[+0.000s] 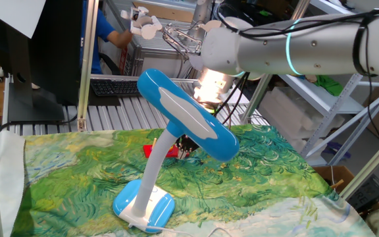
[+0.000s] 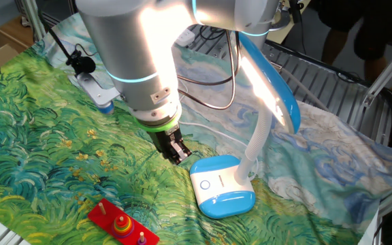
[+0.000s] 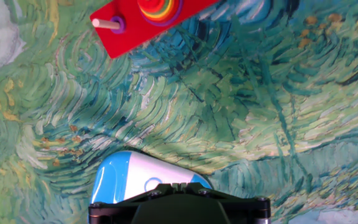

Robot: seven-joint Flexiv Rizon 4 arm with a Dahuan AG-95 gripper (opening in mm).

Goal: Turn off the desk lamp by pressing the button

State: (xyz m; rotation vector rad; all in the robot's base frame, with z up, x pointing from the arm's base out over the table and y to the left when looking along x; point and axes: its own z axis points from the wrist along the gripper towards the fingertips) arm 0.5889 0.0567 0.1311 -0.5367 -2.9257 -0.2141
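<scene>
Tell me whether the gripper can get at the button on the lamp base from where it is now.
Probably yes. The gripper, shut, hangs just beside the desk lamp base, and nothing lies between it and the round button on top.

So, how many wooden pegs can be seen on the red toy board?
3. In the other fixed view, the red board carries one bare peg at its far end, one with stacked rings in the middle, and one near the bottom edge. More may be cropped off.
</scene>
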